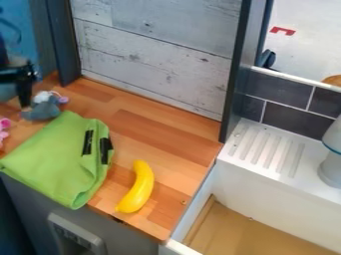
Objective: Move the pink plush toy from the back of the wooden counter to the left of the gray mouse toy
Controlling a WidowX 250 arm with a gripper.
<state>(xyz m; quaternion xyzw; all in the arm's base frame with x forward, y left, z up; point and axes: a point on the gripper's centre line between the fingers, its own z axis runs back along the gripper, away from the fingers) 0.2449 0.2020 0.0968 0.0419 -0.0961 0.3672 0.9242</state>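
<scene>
This is a play-kitchen setup: a wood-strip counter (166, 132) ends beside a white sink unit (266, 187) with a ridged draining area (269, 149) and a brown-bottomed basin (246, 231), and dark tile-patterned panels (286, 102) stand behind the ridges. A smooth, glossy yellow banana (138, 188) and a small grey plush-like toy (44, 108) on the counter give it a toy look. Whitewashed planks (156, 55) back the counter between dark uprights, and a pale floor (306, 42) shows beyond; what kind of building holds it cannot be told.

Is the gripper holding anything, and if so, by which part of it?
It cannot be told: the gripper is at the gray plush toy, with any grip unclear.
</scene>
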